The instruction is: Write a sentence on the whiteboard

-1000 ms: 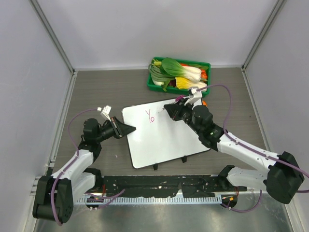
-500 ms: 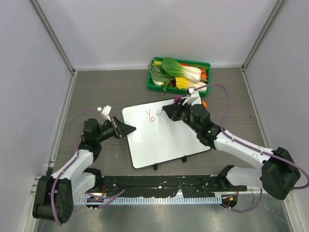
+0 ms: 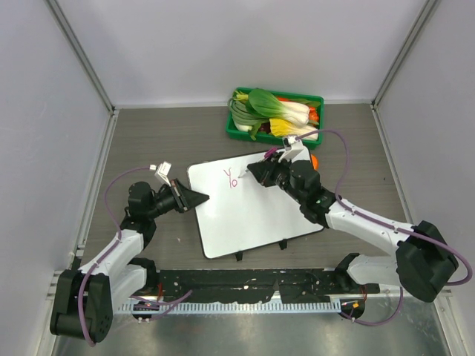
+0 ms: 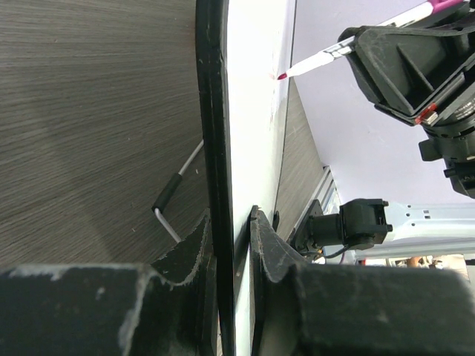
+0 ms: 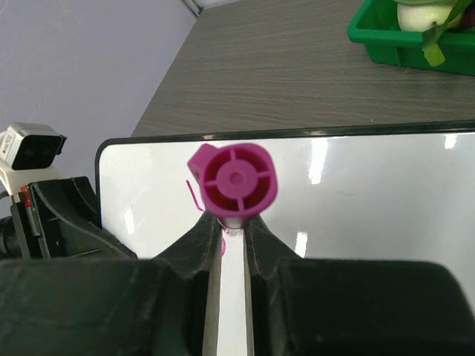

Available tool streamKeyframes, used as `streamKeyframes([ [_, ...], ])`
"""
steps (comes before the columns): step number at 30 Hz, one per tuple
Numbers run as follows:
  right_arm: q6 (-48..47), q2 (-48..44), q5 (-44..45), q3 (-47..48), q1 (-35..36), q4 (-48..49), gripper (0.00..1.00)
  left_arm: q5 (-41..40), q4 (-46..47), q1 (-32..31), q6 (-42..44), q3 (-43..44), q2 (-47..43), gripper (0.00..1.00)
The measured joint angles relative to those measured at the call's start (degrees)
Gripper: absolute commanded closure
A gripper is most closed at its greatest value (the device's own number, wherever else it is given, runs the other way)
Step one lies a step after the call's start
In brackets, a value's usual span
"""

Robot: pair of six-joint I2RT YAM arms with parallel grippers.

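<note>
The whiteboard (image 3: 256,219) is propped up at a tilt at the centre of the table (image 3: 148,141), rotated slightly, between both arms. It is a white rectangle with rounded corners, a thin black rim and two small black clips (image 3: 239,256) on its near edge. The sentence (image 3: 231,177) consists of thin pink-magenta strokes reading "Yo", near the far-left corner. The left gripper (image 4: 231,222) is clamped on the board's left rim. The right gripper (image 5: 231,230) grips a pink-capped marker (image 5: 234,178), its tip at the board surface.
</note>
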Motion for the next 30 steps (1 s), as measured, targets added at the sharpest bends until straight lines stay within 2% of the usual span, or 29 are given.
streamKeyframes([
  [16, 2.3, 0.1, -1.2, -3.9, 0.0, 4.3, 0.99, -0.3, -0.2, -0.1, 0.0, 0.0, 0.0, 1.00],
  [30, 2.0, -1.7, -1.4, -4.4, 0.0, 1.5, 0.99, -0.3, -0.1, -0.1, 0.0, 0.0, 0.0, 1.00],
])
